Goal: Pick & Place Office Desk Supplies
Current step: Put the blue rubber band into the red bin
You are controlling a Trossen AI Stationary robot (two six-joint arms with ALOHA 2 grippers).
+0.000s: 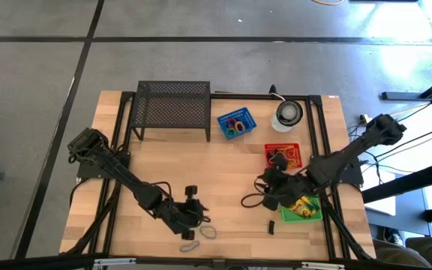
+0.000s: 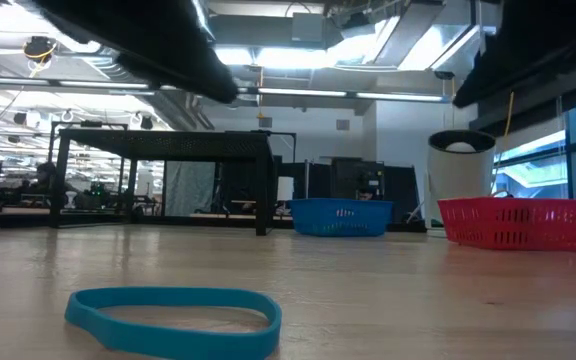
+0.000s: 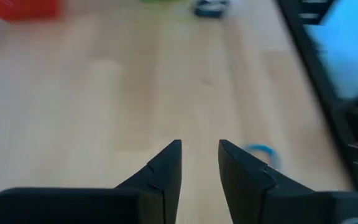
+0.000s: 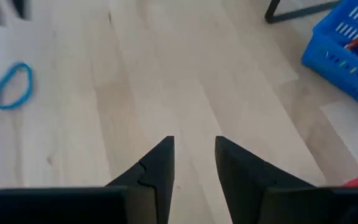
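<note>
High view: lying loose near the front edge of the tabletop (image 1: 223, 161), two thin rubber-band loops (image 1: 198, 238), not yet sorted. Left pincer (image 1: 192, 212) hovering just beside and above them, apparently lining up for a pick. Blue basket (image 1: 235, 123) sitting at the back by the black wire-mesh rack (image 1: 172, 109), already holding coloured loops, so judged to be the bin for bands. Red basket (image 1: 283, 156) lying nearer the right arm, with dark items inside, possibly clips. Right pincer (image 1: 270, 187) moving near that basket, with a yellow-green crayon box (image 1: 303, 209) just beside it and a small black clip (image 1: 271, 227) lying apart on the wood.

Low view: resting flat in the foreground, a blue rubber band (image 2: 173, 318), untouched. Standing far behind it, blue basket (image 2: 340, 216) and red basket (image 2: 521, 222), open tops facing up for dropping items in.

Left wrist view: showing the left pincer (image 3: 200, 155) narrowly parted and holding nothing, a blue band (image 3: 260, 151) lying just beyond one fingertip.

Right wrist view: showing the right pincer (image 4: 194, 152) narrowly parted and carrying nothing, a blue loop (image 4: 12, 86) well apart on the wood, the blue basket (image 4: 347, 53) off to one side.
</note>
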